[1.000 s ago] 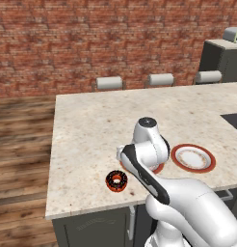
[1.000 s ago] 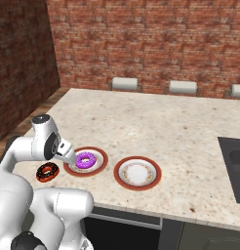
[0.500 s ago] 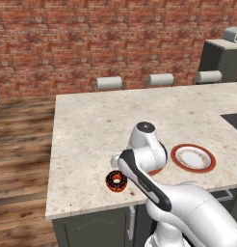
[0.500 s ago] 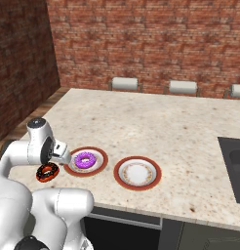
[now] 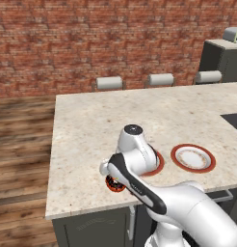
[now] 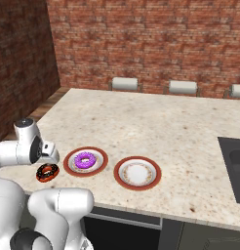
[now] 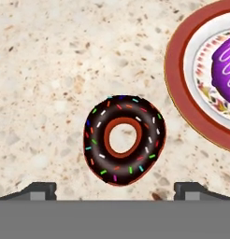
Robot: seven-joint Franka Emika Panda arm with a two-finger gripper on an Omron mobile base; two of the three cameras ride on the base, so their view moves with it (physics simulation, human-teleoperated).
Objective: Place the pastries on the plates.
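A: Two plates on the table [image 6: 156, 122], and one is taken: the purple-iced doughnut [image 6: 85, 160] sits on the left plate [image 6: 70, 164]. The right plate [image 6: 137, 173] has its white centre bare.

B: And the arm is folded right down over the table's front left corner, elbow up, wrist bent so the hand points straight down.

A: Look at the gripper [image 7: 115, 189]: spread wide, one dark fingertip on each side at the bottom of the hand view, pinching nothing.

B: Just above them lies the chocolate sprinkled doughnut [image 7: 123, 139], flat on the speckled stone, just beside the left plate's rim but apart from it.

A: From the right base view that doughnut sits near the table's front edge, right under the wrist.
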